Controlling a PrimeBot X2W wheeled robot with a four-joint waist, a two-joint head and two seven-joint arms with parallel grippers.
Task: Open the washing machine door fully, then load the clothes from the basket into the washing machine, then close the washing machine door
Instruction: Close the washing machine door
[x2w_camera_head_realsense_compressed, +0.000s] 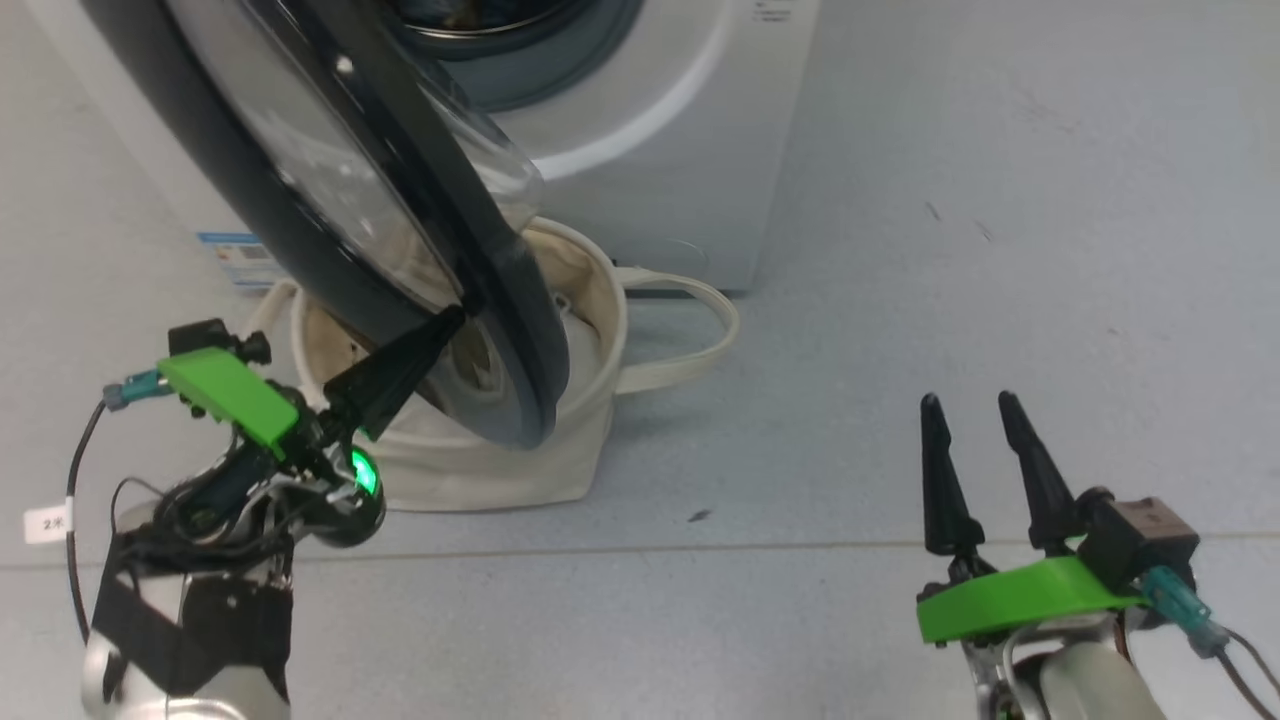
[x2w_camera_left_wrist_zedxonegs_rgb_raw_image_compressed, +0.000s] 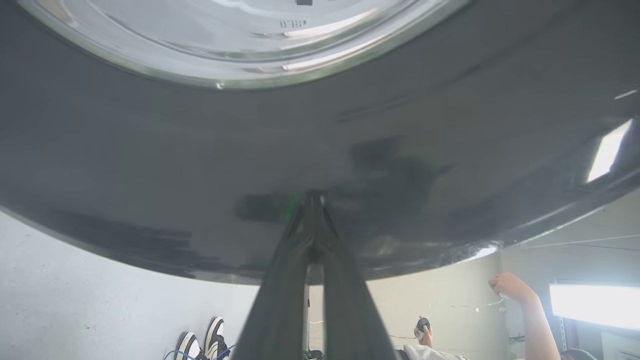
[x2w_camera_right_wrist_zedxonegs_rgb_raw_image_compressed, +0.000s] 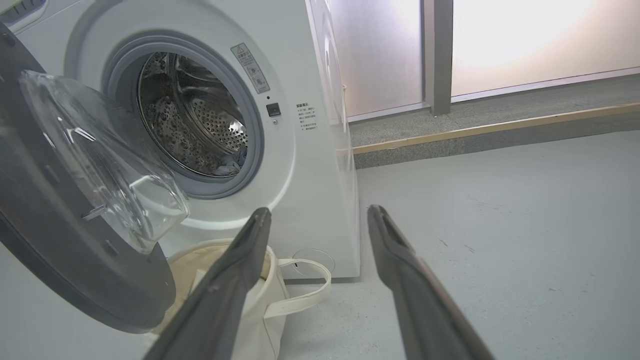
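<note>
The washing machine (x2w_camera_head_realsense_compressed: 680, 120) stands at the top, its steel drum (x2w_camera_right_wrist_zedxonegs_rgb_raw_image_compressed: 200, 115) showing. The washing machine door (x2w_camera_head_realsense_compressed: 520, 330) hangs swung out over the cream basket (x2w_camera_head_realsense_compressed: 590, 400). My left gripper (x2w_camera_head_realsense_compressed: 455, 318) is shut, its tips pressed against the door's glossy black rim (x2w_camera_left_wrist_zedxonegs_rgb_raw_image_compressed: 320, 140). Low at the right, my right gripper (x2w_camera_head_realsense_compressed: 968, 400) stands open and holds nothing, well away from the washer. Between its fingers, the right wrist view shows the basket (x2w_camera_right_wrist_zedxonegs_rgb_raw_image_compressed: 260, 310) under the door (x2w_camera_right_wrist_zedxonegs_rgb_raw_image_compressed: 65, 240). A bit of light-blue fabric, likely the clothes (x2w_camera_right_wrist_zedxonegs_rgb_raw_image_compressed: 232, 161), lies at the drum's front lip.
A basket handle (x2w_camera_head_realsense_compressed: 700, 340) loops out onto the grey floor at the right. A blue label (x2w_camera_head_realsense_compressed: 235, 255) sits at the washer's lower corner. Behind my left arm a person's raised arm (x2w_camera_left_wrist_zedxonegs_rgb_raw_image_compressed: 525, 310) and shoes (x2w_camera_left_wrist_zedxonegs_rgb_raw_image_compressed: 200, 345) show. A raised kerb (x2w_camera_right_wrist_zedxonegs_rgb_raw_image_compressed: 500, 130) runs right of the washer.
</note>
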